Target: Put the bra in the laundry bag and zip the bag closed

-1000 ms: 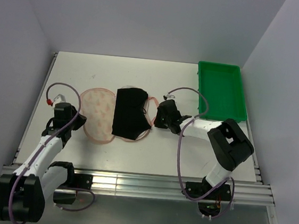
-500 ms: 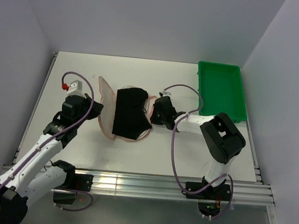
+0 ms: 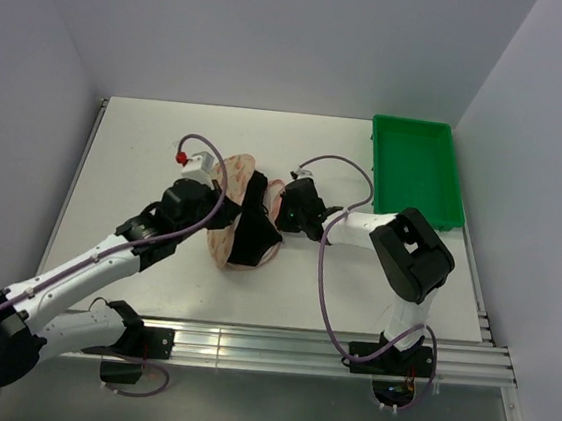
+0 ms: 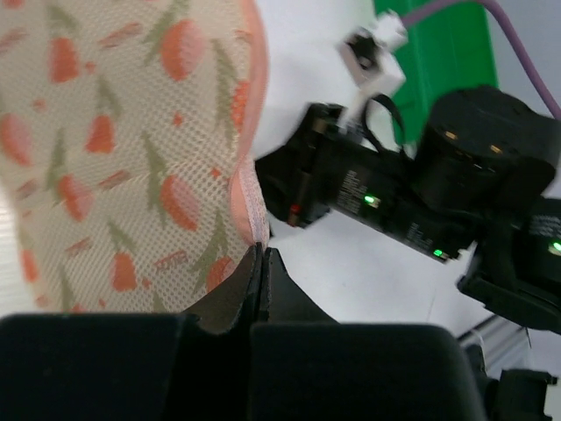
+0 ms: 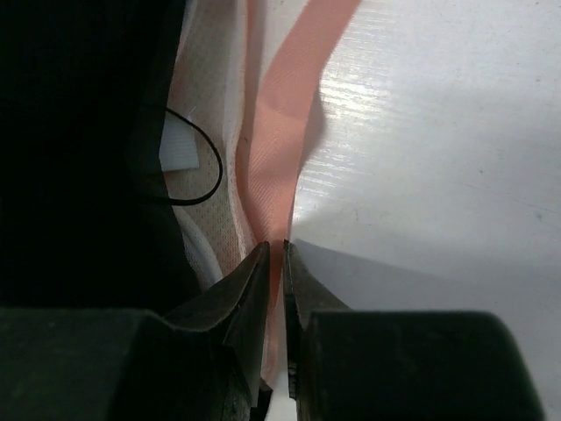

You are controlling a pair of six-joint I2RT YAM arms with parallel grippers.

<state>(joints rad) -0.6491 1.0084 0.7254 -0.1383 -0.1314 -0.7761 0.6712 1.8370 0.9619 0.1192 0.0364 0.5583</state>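
Centre of the top view: the peach-pink mesh laundry bag (image 4: 114,158), printed with orange tulips, has its left lobe raised against the small black fabric bra (image 3: 252,226) lying on it. The left gripper (image 4: 263,267) pinches the bag's edge. The right gripper (image 5: 273,259) clamps its pink trim. A green plastic tray (image 3: 415,174) sits upper right.

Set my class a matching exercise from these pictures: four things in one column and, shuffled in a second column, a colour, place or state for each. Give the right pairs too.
Things
1. bra
2. laundry bag
3. green tray
4. right gripper

Descriptions
A. peach mesh printed with orange flowers
B. shut on a pink edge
C. plain black fabric
D. standing farthest right, nothing in it

Pairs: 1-C, 2-A, 3-D, 4-B
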